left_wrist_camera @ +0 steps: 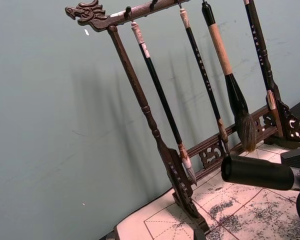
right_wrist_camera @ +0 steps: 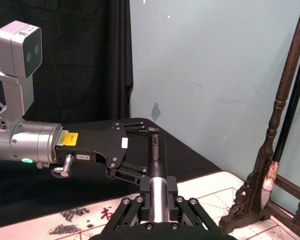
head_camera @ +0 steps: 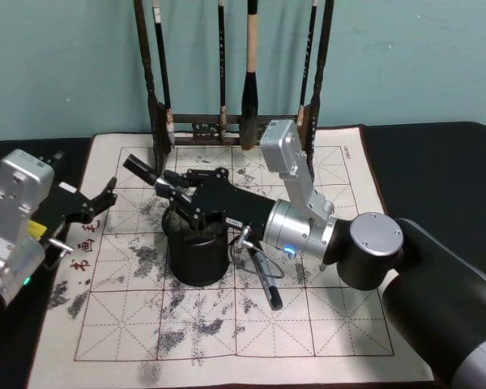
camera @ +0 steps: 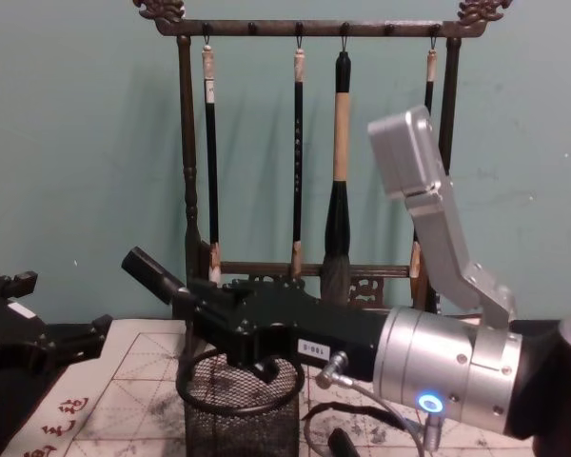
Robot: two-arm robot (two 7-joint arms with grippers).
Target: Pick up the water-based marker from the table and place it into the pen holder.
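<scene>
At the left edge of the mat [head_camera: 324, 324], the left gripper [head_camera: 104, 203] sits parked, fingers spread wide and holding nothing. Right of it is the marker [head_camera: 142, 172], a smooth black-and-silver cylinder clamped in the right gripper [head_camera: 174, 188], whose fingers are closed around its barrel. The barrel is held nearly level, its long axis slanting from the gripper out toward the far left, so the blunt free end [camera: 152, 274] juts past the fingers. Directly beneath the gripper stands the pen holder [camera: 238, 419], an upright black wire-mesh cup with a solid round rim. Its mouth faces up while the marker lies across it, so the coming move probably depends on tipping that axis toward vertical before letting go. The right arm already holds the marker over the holder, while the left is well apart. Just right of the holder a dark pen-like thing [head_camera: 267, 285] lies on the mat, though it may be part of a cable. Behind stands the carved dark wooden brush rack [camera: 186, 143]. The mat is pale, gridded and ink-blotched.
</scene>
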